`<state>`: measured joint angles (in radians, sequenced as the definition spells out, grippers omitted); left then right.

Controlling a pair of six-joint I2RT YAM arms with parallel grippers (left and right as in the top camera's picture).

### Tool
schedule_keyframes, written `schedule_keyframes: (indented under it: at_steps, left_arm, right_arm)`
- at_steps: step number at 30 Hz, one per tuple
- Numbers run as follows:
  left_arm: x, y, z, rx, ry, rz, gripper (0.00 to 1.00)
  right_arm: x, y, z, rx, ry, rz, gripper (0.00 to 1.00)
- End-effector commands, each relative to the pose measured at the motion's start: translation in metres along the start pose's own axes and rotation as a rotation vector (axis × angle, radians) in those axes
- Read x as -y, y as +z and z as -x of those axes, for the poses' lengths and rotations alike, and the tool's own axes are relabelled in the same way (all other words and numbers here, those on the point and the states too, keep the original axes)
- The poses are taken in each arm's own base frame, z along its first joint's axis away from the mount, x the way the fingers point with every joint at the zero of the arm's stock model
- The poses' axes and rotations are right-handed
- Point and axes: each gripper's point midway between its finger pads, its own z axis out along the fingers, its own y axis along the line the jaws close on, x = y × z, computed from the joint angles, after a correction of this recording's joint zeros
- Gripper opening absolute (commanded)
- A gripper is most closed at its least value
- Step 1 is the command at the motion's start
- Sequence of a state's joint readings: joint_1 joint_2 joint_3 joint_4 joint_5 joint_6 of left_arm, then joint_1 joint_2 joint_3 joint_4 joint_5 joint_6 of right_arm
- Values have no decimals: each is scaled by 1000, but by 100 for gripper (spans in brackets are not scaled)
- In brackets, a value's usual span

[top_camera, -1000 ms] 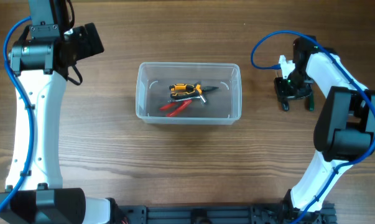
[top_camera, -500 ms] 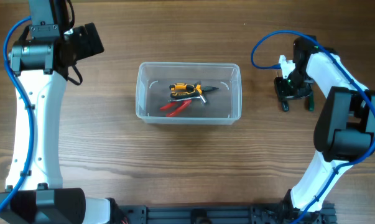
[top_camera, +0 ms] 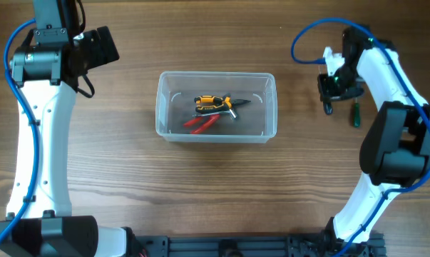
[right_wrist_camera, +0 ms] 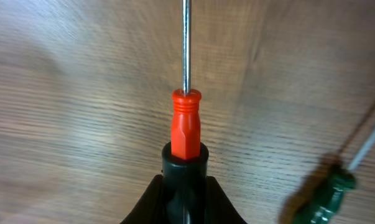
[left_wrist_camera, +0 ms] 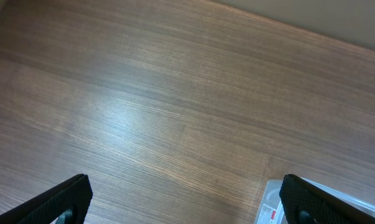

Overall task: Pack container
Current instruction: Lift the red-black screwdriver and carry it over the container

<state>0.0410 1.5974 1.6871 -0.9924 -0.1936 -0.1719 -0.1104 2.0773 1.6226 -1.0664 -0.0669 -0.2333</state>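
Observation:
The clear plastic container stands mid-table and holds a yellow-and-black tool and red-handled pliers. My right gripper is to the container's right, shut on a screwdriver with a black and red handle. Its steel shaft points away over the wood in the right wrist view, where the gripper clamps the black end. A green screwdriver lies on the table beside it and shows blurred in the right wrist view. My left gripper is open and empty over bare wood, at the far left.
A corner of the container with a label shows at the lower right of the left wrist view. The table's far edge runs along the top of that view. Blue cables loop off both arms.
My right gripper has moved up and away from the green screwdriver, carrying the red-and-black screwdriver. The green one now lies apart on the table. The left arm has not moved.

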Motion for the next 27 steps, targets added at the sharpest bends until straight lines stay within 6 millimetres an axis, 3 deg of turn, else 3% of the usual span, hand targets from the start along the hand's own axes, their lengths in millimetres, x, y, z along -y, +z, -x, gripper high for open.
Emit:
schedule_keyframes:
  at_steps: [1,7,11,15,18,23,27]
  left_arm:
    - [-1,-5,3,13,-24,-4,100]
    - [-1,-5,3,12,-24,-3,100]
    - [-1,-5,3,12,-24,-3,100]
    - [-1,-5,3,13,-24,-4,100]
    - [-1,-5,3,12,-24,-3,100]
    - [-1,-5,3,12,-24,-3,100]
    - [-1,-5,3,13,-24,-4,100]
  right_arm:
    - [-15,-57,35,169,-57,56,4]
    - [-52,-131,65,368,-195,94,4]
    - [-104,-181,68,500,-356,149,4]
    - [-153,-204,57,545,-495,184,4]
    - [-190,-206,46,542,-612,205,4]
    - [-255,-194,16,479,-845,251,4]
    - [-286,-176,-6,407,-1004,256,4]
